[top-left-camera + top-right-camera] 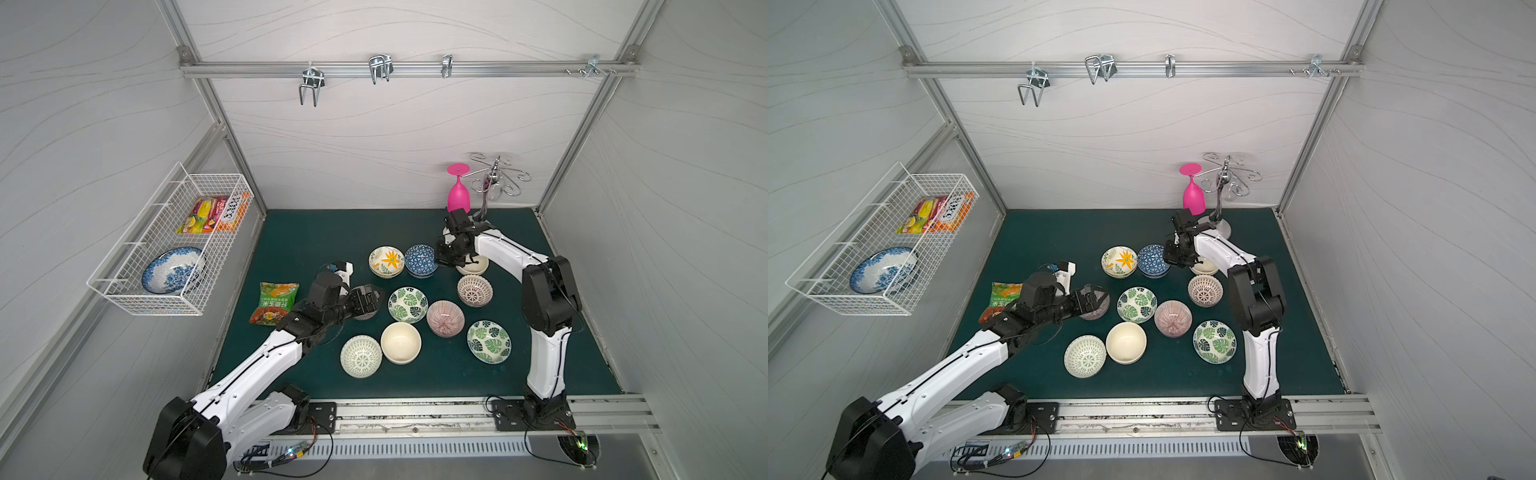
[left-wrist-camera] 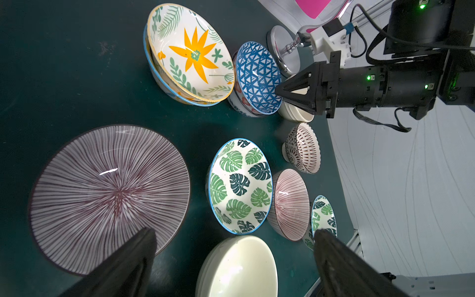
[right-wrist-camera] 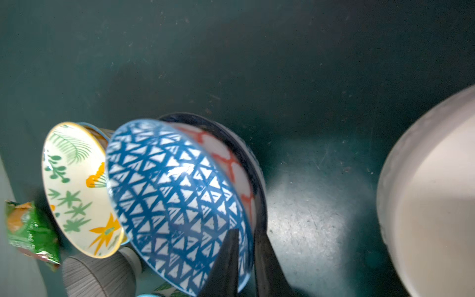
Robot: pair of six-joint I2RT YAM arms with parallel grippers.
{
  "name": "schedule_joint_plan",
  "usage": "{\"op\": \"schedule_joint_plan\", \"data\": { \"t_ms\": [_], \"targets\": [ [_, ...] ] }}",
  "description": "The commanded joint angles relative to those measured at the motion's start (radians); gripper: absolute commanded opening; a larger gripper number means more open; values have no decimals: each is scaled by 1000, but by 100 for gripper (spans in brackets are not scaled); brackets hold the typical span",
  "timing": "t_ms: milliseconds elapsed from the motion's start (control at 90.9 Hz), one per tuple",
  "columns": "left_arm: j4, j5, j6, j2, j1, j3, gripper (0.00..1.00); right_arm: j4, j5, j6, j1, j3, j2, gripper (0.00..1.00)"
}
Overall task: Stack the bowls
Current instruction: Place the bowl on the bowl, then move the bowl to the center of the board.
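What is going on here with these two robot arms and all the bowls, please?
The robot is stacking bowls on the green mat. The right gripper straddles the rim of the blue triangle bowl, which sits nested in a red-patterned bowl; whether it grips the rim is unclear. The left gripper hangs wide open above the edge of a purple-striped bowl. The orange flower bowl is also nested already; several others lie single.

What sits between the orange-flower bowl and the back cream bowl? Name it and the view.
The blue-triangle bowl, nested in another bowl, with the right gripper at its rim; both top views show it.
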Motion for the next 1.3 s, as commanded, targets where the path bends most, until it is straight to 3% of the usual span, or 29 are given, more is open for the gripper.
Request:
{"op": "schedule_joint_plan", "data": {
  "t_ms": [0,385,671,847,1056,1288],
  "targets": [
    [50,13,-3,1,9,14,100,10,-24,0,-5,22,11,27],
    [41,11,-4,3,10,16,100,7,20,16,-28,-24,-103,54],
    [35,15,-7,13,10,23,100,31,70,65,-176,-162,-251,64],
    [32,14,-7,17,10,26,100,47,51,92,-297,-226,-244,64],
    [26,12,-6,28,10,33,100,32,60,75,-348,-237,-197,61],
    [23,7,-6,22,10,31,100,15,71,70,-356,-223,-134,45]
  ]
}}
